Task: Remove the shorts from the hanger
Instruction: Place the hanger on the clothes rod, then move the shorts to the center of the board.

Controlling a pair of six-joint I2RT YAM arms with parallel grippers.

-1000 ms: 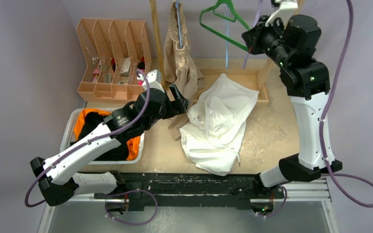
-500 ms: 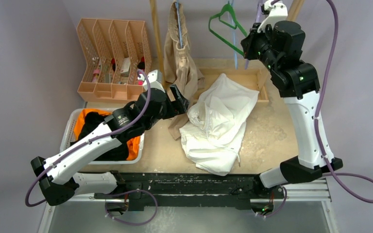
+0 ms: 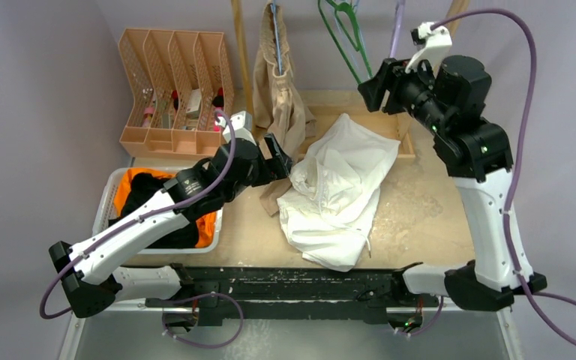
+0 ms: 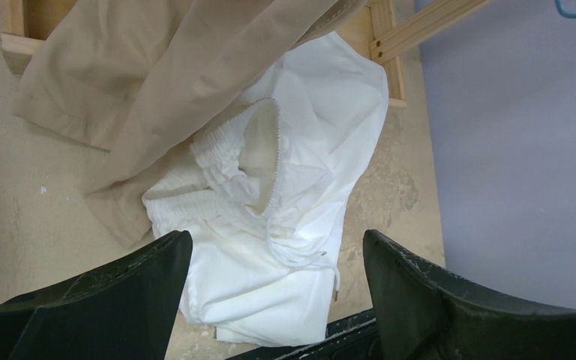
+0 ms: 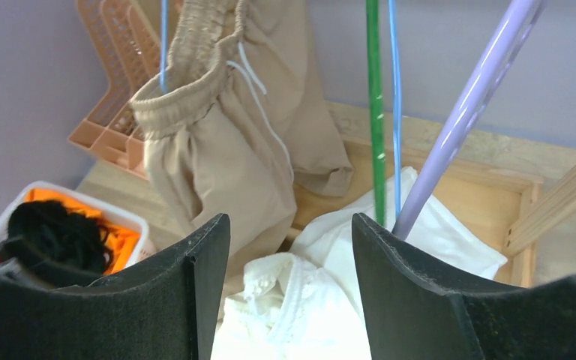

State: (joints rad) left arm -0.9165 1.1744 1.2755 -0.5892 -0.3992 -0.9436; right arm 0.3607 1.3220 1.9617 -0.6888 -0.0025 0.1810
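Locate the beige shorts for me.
In the top view, the limp beige cloth shorts hang at back centre, right of the peach plastic file rack and just behind the crumpled white cloth shorts.

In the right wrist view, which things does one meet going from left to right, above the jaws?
White basket → beige shorts → green hanger → thin blue rod → purple rod → wooden frame bar.

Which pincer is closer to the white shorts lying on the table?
Left. The left pincer hovers at the white shorts' waistband edge; the right pincer is raised near the green hanger, farther off.
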